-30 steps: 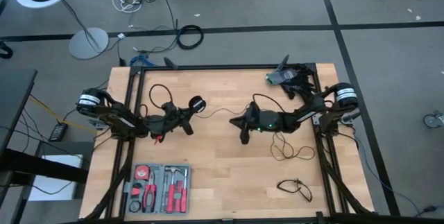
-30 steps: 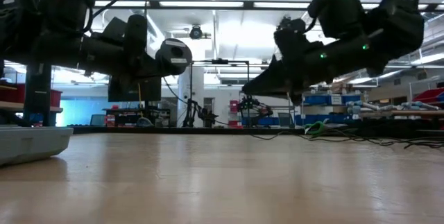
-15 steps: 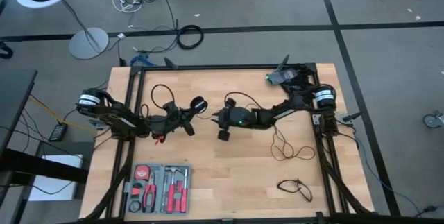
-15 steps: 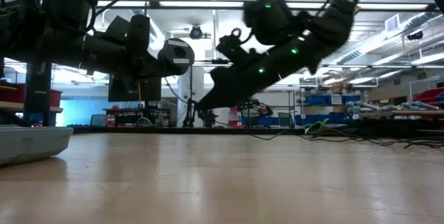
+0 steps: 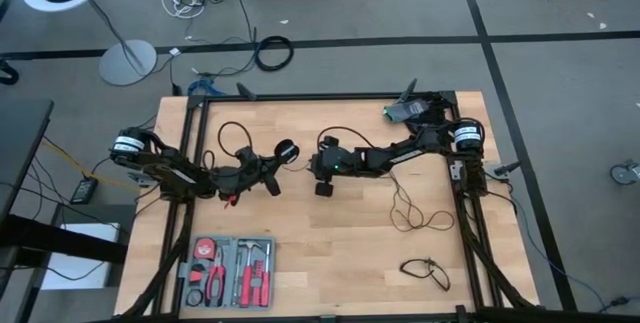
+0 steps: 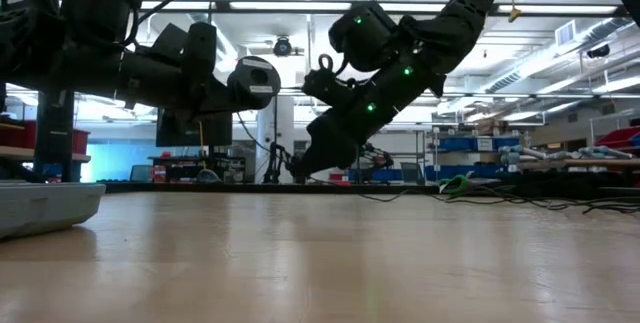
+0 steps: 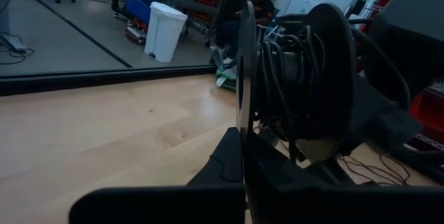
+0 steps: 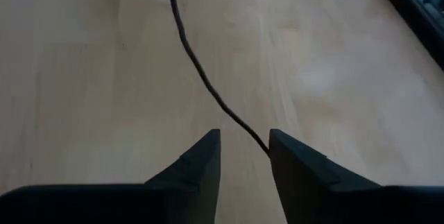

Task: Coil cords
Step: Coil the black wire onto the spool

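The long cord ends in a round black disc with a pale centre (image 5: 285,150) (image 6: 255,80), which my left gripper (image 5: 271,169) holds up mid-table, shut. Turns of cord (image 7: 284,78) are wound behind the disc. From there the thin black cord (image 8: 198,71) runs over the wood to slack loops (image 5: 415,213) on the right. My right gripper (image 5: 320,175) (image 8: 244,158) tips down just right of the disc, open, with the cord running into the gap between its fingers; I cannot tell whether it touches them. A short cord (image 5: 425,271) lies near the front right. My left gripper has the disc by its lower rim (image 7: 244,156), which goes down edge-on between the two shut fingers (image 7: 222,172). The fingers point level toward the table's right. The disc stands upright on them, clear of the table, with the wound cord behind it.
A tool case (image 5: 228,271) with red-handled tools lies at the near left. A grey device (image 5: 405,111) sits at the far right corner. A black frame (image 5: 330,97) runs along the table's edges. Bare wood lies between the arms and the front edge.
My right gripper has swung toward the table's left, from mid-right to just beside the disc, rolling and tipping its fingers down toward the wood. The left gripper and the disc have kept still.
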Tool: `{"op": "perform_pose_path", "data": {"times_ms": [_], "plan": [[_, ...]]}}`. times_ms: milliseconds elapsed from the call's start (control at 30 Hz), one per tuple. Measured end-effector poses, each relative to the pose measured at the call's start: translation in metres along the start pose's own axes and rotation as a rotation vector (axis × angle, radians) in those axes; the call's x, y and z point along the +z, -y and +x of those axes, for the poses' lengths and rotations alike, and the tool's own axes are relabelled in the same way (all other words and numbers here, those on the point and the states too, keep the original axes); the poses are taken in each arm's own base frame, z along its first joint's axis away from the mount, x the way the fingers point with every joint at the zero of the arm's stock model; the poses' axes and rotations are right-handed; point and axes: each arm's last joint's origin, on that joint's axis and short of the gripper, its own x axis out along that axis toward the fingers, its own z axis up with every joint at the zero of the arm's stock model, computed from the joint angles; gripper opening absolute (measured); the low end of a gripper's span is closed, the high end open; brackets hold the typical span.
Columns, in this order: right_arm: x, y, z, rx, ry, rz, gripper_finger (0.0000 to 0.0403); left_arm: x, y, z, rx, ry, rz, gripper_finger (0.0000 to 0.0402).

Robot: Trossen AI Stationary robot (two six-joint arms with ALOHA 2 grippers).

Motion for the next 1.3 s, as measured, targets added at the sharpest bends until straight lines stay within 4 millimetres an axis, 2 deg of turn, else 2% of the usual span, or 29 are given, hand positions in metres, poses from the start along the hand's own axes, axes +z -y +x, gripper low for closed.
{"op": "perform_pose_path", "data": {"times_ms": [133, 300, 433, 567, 833, 1000, 1200, 1300], "plan": [[0.000, 0.003, 0.001, -0.008, -0.001, 0.004, 0.0092, 0.001, 0.000, 0.000, -0.002, 0.005, -0.005, 0.0000], [-0.007, 0.004, 0.001, -0.008, -0.070, 0.016, 0.0012, 0.002, 0.001, 0.000, -0.008, 0.016, -0.015, 0.0000], [-0.010, 0.005, -0.003, -0.042, -0.124, 0.092, 0.0004, 0.002, 0.001, 0.000, -0.007, 0.013, -0.011, 0.0000], [-0.001, 0.010, -0.016, -0.073, -0.123, 0.187, 0.0001, 0.000, 0.000, 0.000, -0.002, -0.004, 0.006, 0.0000], [0.036, 0.014, -0.069, -0.110, -0.028, 0.251, 0.0001, -0.006, -0.001, -0.001, 0.004, -0.058, 0.049, 0.0000], [0.055, 0.017, -0.091, -0.125, 0.086, 0.273, 0.0000, -0.010, 0.000, 0.002, 0.021, -0.093, 0.084, 0.0000], [0.051, 0.016, -0.090, -0.073, 0.054, 0.254, 0.0000, -0.009, 0.004, 0.006, 0.022, -0.101, 0.089, 0.0000], [0.044, 0.000, -0.080, 0.006, 0.015, 0.224, 0.0000, -0.006, 0.004, 0.006, 0.041, -0.068, 0.072, 0.0000]]}}
